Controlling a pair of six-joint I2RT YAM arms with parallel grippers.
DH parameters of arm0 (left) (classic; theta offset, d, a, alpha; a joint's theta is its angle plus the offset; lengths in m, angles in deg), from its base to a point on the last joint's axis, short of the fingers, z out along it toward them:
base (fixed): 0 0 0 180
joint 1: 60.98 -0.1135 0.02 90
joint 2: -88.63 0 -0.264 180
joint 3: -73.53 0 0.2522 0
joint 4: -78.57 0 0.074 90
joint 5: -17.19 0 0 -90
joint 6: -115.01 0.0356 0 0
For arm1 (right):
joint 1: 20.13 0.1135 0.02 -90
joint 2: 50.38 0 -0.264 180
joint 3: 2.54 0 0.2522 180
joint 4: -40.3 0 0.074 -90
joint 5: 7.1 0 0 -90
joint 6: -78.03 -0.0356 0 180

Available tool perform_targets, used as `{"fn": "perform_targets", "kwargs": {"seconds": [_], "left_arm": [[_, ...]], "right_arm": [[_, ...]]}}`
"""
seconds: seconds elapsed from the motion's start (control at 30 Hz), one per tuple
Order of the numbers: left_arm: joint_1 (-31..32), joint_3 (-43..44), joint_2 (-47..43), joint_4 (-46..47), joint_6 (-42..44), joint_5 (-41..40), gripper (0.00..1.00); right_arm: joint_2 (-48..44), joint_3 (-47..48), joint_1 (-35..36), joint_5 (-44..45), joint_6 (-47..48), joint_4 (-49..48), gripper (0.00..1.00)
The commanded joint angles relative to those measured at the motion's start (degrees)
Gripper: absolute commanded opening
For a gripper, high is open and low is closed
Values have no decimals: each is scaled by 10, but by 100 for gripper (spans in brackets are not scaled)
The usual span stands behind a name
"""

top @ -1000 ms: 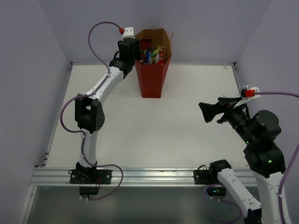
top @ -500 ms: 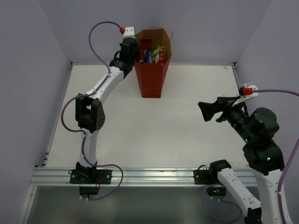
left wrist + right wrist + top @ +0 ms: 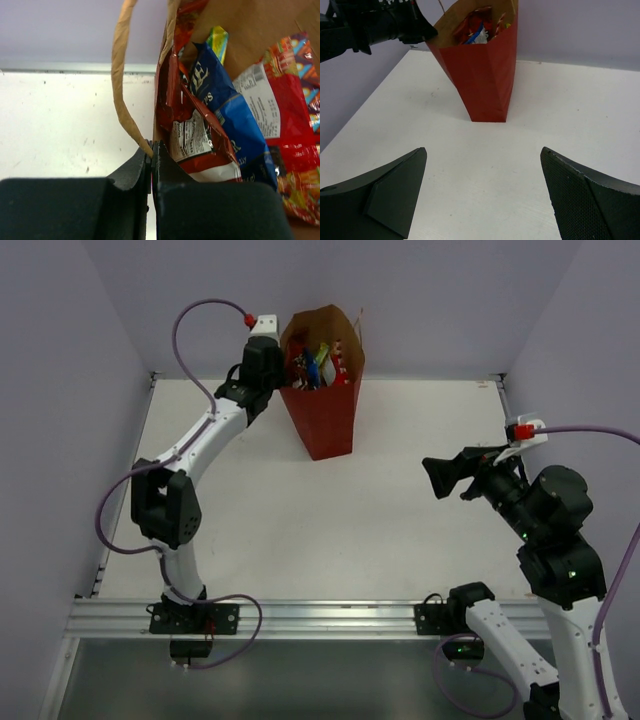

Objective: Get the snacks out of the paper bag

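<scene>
The red paper bag [image 3: 328, 420] stands at the back of the table, leaning a little, its brown inside [image 3: 240, 30] open to the left wrist view. My left gripper [image 3: 284, 364] [image 3: 151, 150] is shut on the bag's left rim, just beside a cord handle [image 3: 122, 75]. Inside lie the snacks: a red-and-silver chip bag [image 3: 195, 140] nearest the jaws, a blue packet [image 3: 225, 110], a red multicolour packet [image 3: 295, 125] and a green-yellow one [image 3: 217, 40]. My right gripper [image 3: 440, 478] [image 3: 482, 150] hangs open at mid-right, facing the bag [image 3: 485, 75] from well away.
The white table [image 3: 400, 530] is bounded by lilac walls at the back and both sides. A metal rail [image 3: 320, 618] with both arm bases runs along the near edge. The left arm reaches up the left side to the bag.
My left gripper has shut on the bag's rim. The left arm has swung its elbow leftward, and the bag now leans with its top shifted left. The right arm has hardly moved.
</scene>
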Motion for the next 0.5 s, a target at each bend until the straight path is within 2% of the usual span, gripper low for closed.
{"fn": "perform_targets", "kwargs": {"seconds": [0.0, 0.47], "left_arm": [[-1, -50, -93, -6, -22, 23, 0], [0, -290, -359, -97, -92, 56, 0]], "right_arm": [[17, 18, 1, 9, 13, 5, 99], [25, 12, 1, -44, -4, -7, 99]]}}
